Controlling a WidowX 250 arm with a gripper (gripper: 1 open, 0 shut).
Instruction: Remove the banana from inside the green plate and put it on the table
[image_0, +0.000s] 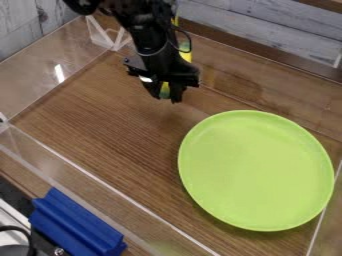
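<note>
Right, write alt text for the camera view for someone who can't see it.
A black robot arm reaches down at the back of a wooden table, its fingers low beside something yellow, partly hidden. A large green plate with nothing on it lies at the right, and a blue block sits at lower left, outside the clear wall.

No text, label, brand, number or sign can be read on anything in view.

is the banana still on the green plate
No, the green plate is bare, and the banana's yellow shows up at the pincer, over the brown tabletop.
</note>
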